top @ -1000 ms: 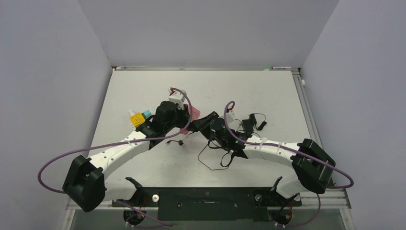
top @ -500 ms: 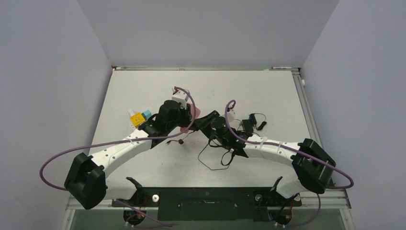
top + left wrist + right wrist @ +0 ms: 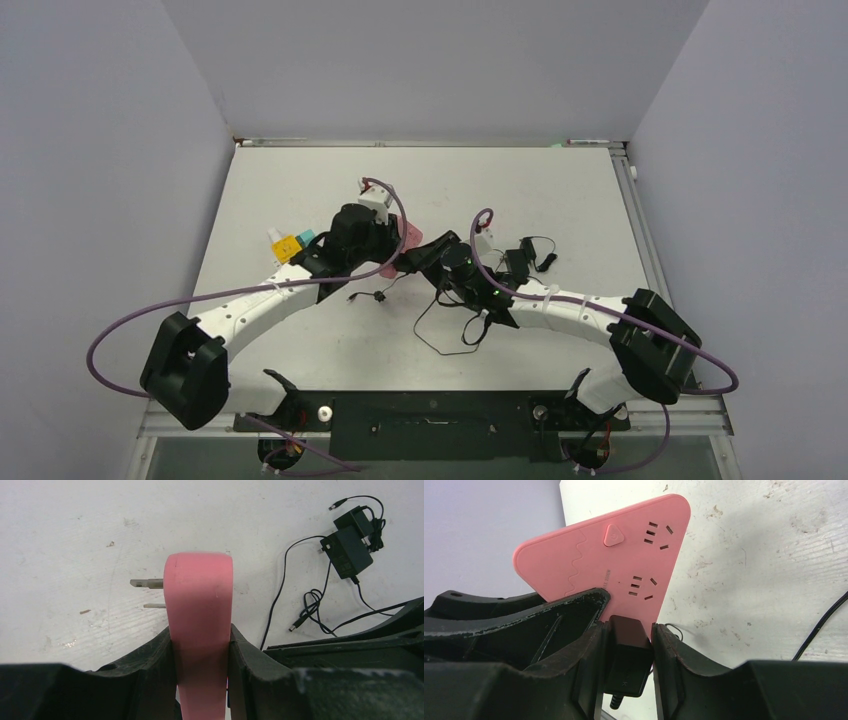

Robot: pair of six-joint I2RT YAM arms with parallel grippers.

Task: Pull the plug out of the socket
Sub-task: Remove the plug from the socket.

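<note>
The pink socket (image 3: pixel 200 605) shows edge-on in the left wrist view, two metal prongs (image 3: pixel 146 583) sticking out of its left side. My left gripper (image 3: pixel 200 655) is shut on its lower part. In the right wrist view the socket's (image 3: pixel 614 555) face shows several outlet holes and a button. A black plug (image 3: pixel 626 652) has its front end against the lower edge of that face. My right gripper (image 3: pixel 628 645) is shut on the plug's body. From above, the two grippers meet at the socket (image 3: pixel 408 236) mid-table, the left gripper (image 3: pixel 385 247) beside the right gripper (image 3: pixel 420 256).
A second black adapter (image 3: pixel 518 262) with a coiled cable lies right of the right wrist, also seen as the black adapter (image 3: pixel 350 550). The plug's thin cable (image 3: pixel 450 330) loops toward the near edge. Yellow and teal items (image 3: pixel 290 247) sit left of the left arm. A small connector (image 3: pixel 368 297) lies below the socket.
My left arm has swung slightly, its wrist edging toward the far side with the socket. The right arm has barely moved. Both grips have held.
</note>
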